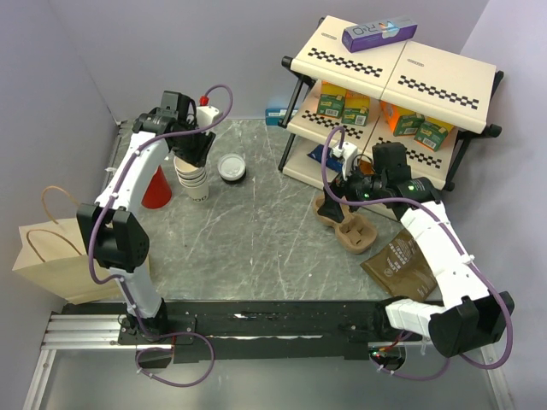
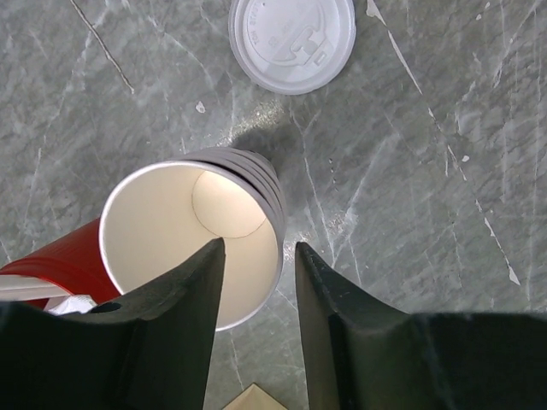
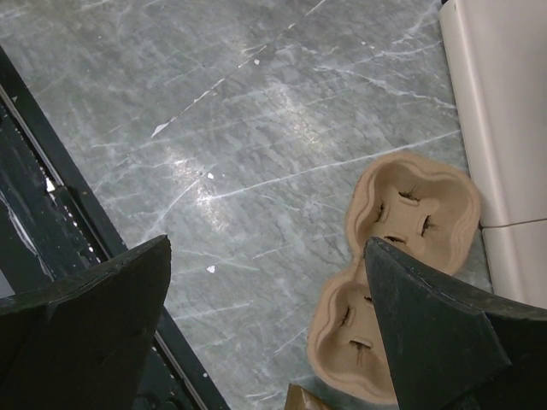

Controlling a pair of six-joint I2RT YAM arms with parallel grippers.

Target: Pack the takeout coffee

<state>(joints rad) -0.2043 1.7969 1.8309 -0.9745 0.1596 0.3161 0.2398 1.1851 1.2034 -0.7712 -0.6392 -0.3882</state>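
A short stack of cup lids lies on the grey marbled surface (image 1: 256, 248) toward its far side, dark lids under a round white lid. The lid carries raised moulded marks around its sip hole, but no word on it can be read.

Just to its left, not touching, is a stack of cream paper cups (image 1: 192, 179). The left end effector (image 1: 195, 149) hangs over it. In the left wrist view its jaws stand partway apart, narrow rather than wide. They straddle the near rim of the top cup: one finger (image 2: 184, 325) reaches inside the mouth and the other is outside the wall. A gap shows on both sides and nothing is gripped. From there the lids sit beyond the fingertips, past the stack, and apart from it. A red cup (image 1: 156, 184) stands against the stack's left side.

The right end effector (image 3: 267, 248) is well apart from the lids, across the surface, with its jaws spread wide and empty. It hovers beside a brown moulded drink carrier (image 3: 410, 213).

Behind the carrier is a cream shelf (image 1: 444, 77) with checkered trim. It holds green and orange cartons. A purple box (image 1: 379, 34) lies on top; its pale lettering is too small to read surely. A brown pouch (image 1: 400, 265) with unreadable print lies near the right arm. A paper bag (image 1: 51, 256) stands at the left edge.
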